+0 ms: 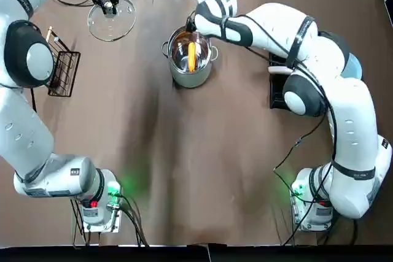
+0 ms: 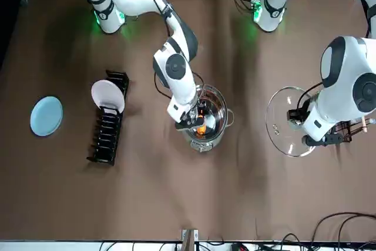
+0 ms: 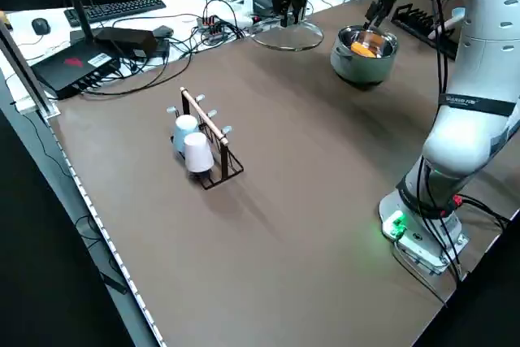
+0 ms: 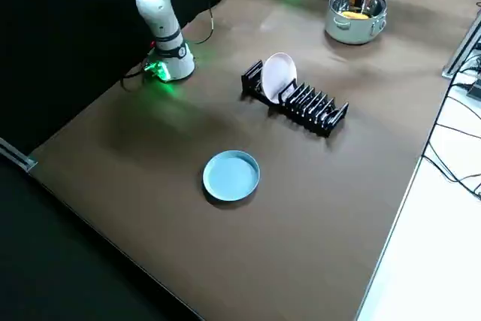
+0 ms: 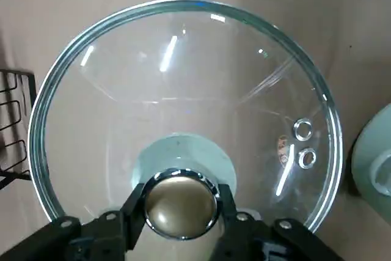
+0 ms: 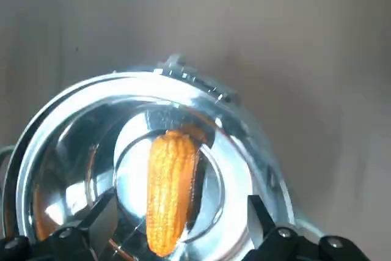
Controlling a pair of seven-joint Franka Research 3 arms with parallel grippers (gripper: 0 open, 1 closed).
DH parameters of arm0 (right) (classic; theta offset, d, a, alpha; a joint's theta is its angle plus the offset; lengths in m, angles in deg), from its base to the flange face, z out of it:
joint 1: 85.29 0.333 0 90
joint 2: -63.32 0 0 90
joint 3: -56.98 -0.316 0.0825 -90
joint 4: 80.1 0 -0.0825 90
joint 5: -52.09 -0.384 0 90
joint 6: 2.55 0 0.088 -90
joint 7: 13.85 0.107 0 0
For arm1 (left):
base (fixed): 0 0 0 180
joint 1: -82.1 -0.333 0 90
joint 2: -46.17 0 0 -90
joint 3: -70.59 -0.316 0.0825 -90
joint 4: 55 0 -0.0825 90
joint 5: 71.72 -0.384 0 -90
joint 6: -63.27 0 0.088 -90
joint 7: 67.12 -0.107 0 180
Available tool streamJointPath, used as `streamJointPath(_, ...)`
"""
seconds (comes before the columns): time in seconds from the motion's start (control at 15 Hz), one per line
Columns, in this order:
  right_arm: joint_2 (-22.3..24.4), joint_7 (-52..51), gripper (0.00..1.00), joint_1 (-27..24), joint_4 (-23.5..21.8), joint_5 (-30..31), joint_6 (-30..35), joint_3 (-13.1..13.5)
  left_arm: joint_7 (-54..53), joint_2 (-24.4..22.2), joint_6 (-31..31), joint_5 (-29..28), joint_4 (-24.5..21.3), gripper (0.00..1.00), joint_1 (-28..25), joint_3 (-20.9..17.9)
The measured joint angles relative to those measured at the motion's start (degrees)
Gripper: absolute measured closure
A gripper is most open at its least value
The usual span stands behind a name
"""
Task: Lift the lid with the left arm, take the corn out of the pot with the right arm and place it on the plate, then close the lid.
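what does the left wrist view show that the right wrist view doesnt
Only the left wrist view shows the glass lid, its knob clamped by the left gripper, and a wire rack at the edge. Only the right wrist view shows the corn lying in the pot, with the right gripper over it, jaws open. Both show the brown table.

corn (image 1: 192, 55) in pot (image 1: 190, 80), lid (image 1: 121, 26) left, plate (image 2: 46, 116) right

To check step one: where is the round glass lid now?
In the top view the round glass lid is at the far left, its knob in the left gripper, between the black wire rack and the steel pot.
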Motion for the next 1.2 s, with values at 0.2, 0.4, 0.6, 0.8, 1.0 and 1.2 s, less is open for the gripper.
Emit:
streamJointPath(0.2,-1.77,0.90,0.06,1.02,0.02,0.01,-0.61,0.06,-0.27,0.03,0.27,0.00,-0.43,0.49,-0.23,0.00)
streamJointPath(0.4,-3.55,0.98,0.07,1.05,0.06,0.01,-1.37,0.13,-0.29,0.07,0.58,0.00,-0.89,0.49,-0.23,0.00)
streamJointPath(0.6,-4.41,1.29,0.07,1.64,0.53,0.01,-1.90,0.11,-0.29,0.31,0.65,0.00,-1.02,0.49,-0.23,0.00)
streamJointPath(0.8,-4.91,1.56,0.07,2.71,0.59,0.01,-2.04,0.10,-0.29,0.31,0.67,0.00,-1.03,0.49,-0.23,0.00)
streamJointPath(1.0,-5.89,2.25,0.08,3.91,0.60,0.01,-2.07,0.12,-0.29,0.31,0.68,0.00,-1.06,0.49,-0.23,0.00)
streamJointPath(1.2,-6.77,2.39,0.09,4.36,0.60,0.01,-2.42,0.14,-0.29,0.33,0.69,0.00,-1.11,0.49,-0.23,0.00)
